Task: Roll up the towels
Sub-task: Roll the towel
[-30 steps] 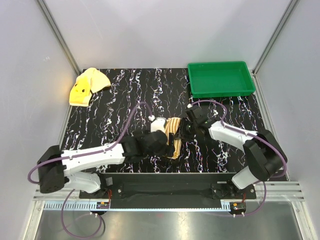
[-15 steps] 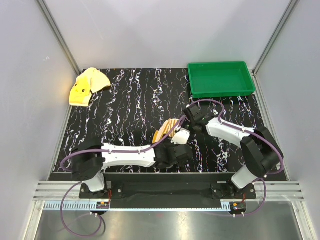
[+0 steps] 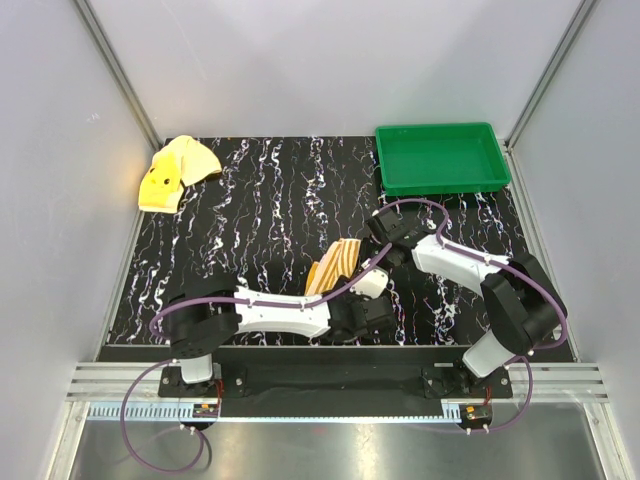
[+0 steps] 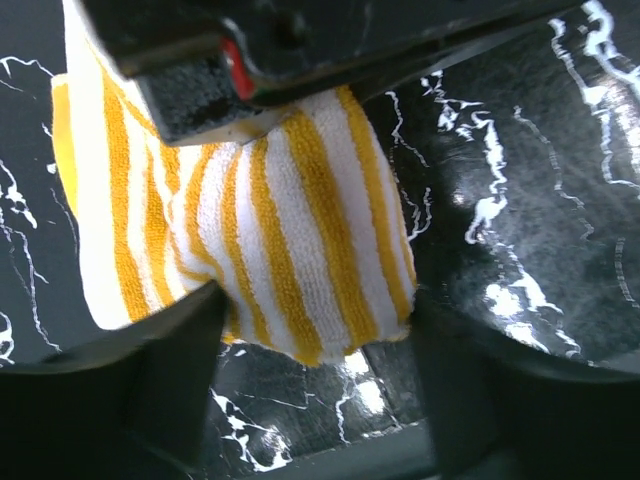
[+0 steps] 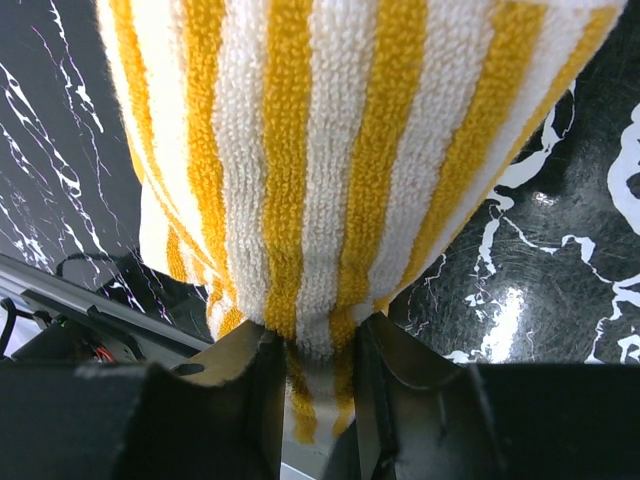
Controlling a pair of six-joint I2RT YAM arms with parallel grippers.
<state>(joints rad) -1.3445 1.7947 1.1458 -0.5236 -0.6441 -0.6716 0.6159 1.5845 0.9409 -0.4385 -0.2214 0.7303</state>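
Gripping one bunched striped towel [image 3: 335, 265] was your right gripper [image 5: 310, 360]; left gripper [image 4: 315, 340] gaped empty; one yellow towel [image 3: 175, 172] at ten o'clock.

Pretty clearly a robotics lab test cell, not anybody's home. Plain white walls [image 3: 330, 60] box it in, held by bare aluminium posts [image 3: 118, 70]. A left arm [image 3: 270, 312] and right arm [image 3: 455, 260] sit bolted down at 6 o'clock by a metal rail [image 3: 340, 392], with purple cables [image 3: 410, 202] looping loose over a black marbled table [image 3: 250, 210]. A green tray [image 3: 436, 160] sits at 1 o'clock.
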